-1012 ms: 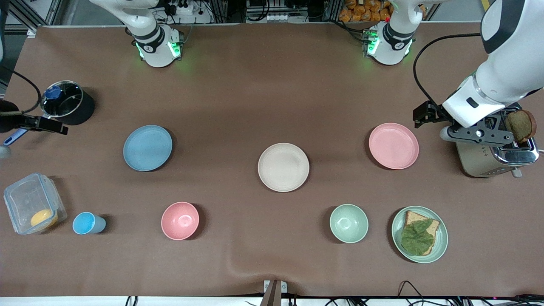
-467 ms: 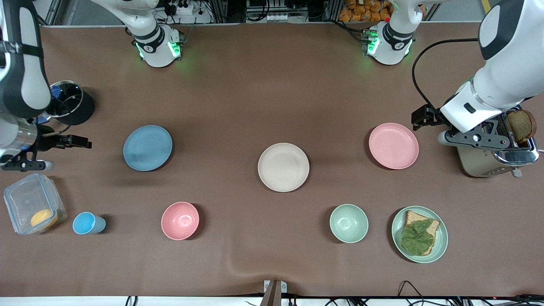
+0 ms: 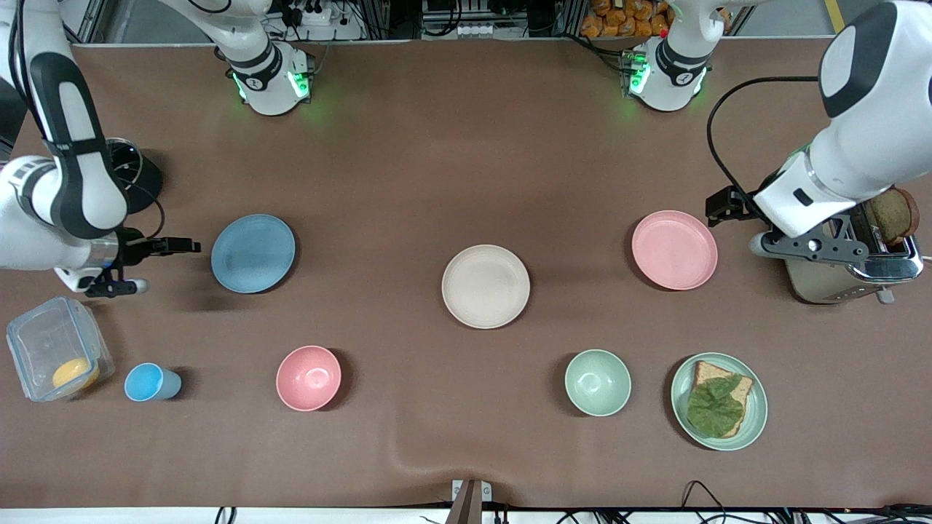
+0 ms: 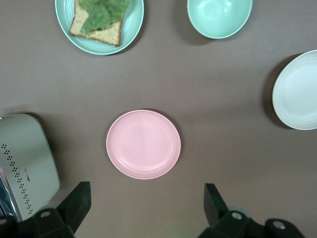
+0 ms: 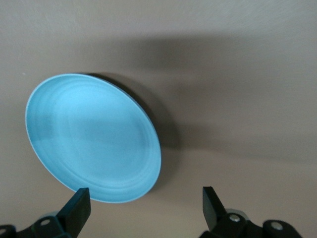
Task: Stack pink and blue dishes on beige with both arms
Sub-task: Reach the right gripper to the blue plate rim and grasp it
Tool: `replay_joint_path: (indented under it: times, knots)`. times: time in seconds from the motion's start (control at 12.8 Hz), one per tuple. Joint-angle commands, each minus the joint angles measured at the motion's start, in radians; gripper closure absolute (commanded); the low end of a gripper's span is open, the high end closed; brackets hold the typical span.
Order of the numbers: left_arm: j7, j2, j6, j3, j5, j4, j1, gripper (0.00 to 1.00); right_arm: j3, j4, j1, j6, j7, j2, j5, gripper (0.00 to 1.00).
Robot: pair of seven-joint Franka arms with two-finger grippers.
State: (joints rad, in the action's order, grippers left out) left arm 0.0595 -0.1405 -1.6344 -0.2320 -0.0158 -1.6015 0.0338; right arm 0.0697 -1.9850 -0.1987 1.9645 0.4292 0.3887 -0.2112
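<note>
At right arm's end of table, right gripper [image 3: 138,266] hovering, fingers spread wide, beside flat round light blue matte plate [image 3: 253,253]. Left gripper [image 4: 146,210] hanging wide open beside flat round pale pink matte plate [image 3: 674,249]. Cream-beige round plate [image 3: 486,286] sitting between them, bare.

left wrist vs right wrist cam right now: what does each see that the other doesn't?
Only the left wrist view shows the pink plate, the beige plate, the green bowl, the green plate with toast and a leaf and the toaster, framed by the open left gripper.

Only the right wrist view shows the blue plate, framed by the open right gripper.

Shared: the brown table cover, and each gripper open, empty and not touching its plate.
</note>
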Motion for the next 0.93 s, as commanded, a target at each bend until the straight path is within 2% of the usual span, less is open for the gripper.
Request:
replay_joint_path:
  times: [0.0, 0.23, 0.54, 0.7, 0.78, 0.86]
  knots:
    - [-0.021, -0.016, 0.016, -0.004, 0.0, 0.015, 0.0, 0.0, -0.016, 0.008, -0.021, 0.025, 0.066, 0.067, -0.046, 0.0]
    - [-0.061, -0.042, 0.041, -0.007, 0.004, 0.015, -0.001, 0.0, -0.018, 0.008, -0.013, 0.024, 0.114, 0.107, -0.047, 0.0]
    - [-0.061, -0.232, 0.03, 0.016, 0.011, 0.087, 0.04, 0.0, -0.021, 0.008, -0.002, 0.024, 0.157, 0.14, -0.047, 0.0]
    - [-0.064, -0.293, -0.048, 0.016, 0.014, 0.086, 0.087, 0.0, -0.021, 0.009, 0.004, 0.02, 0.169, 0.154, -0.045, 0.0]
    - [-0.088, -0.301, -0.059, 0.016, 0.014, 0.06, 0.097, 0.0, -0.021, 0.011, 0.008, 0.019, 0.199, 0.157, -0.045, 0.05]
    - [-0.148, -0.31, -0.088, 0.016, 0.016, 0.023, 0.113, 0.0, -0.021, 0.012, 0.01, 0.019, 0.23, 0.163, -0.045, 0.15]
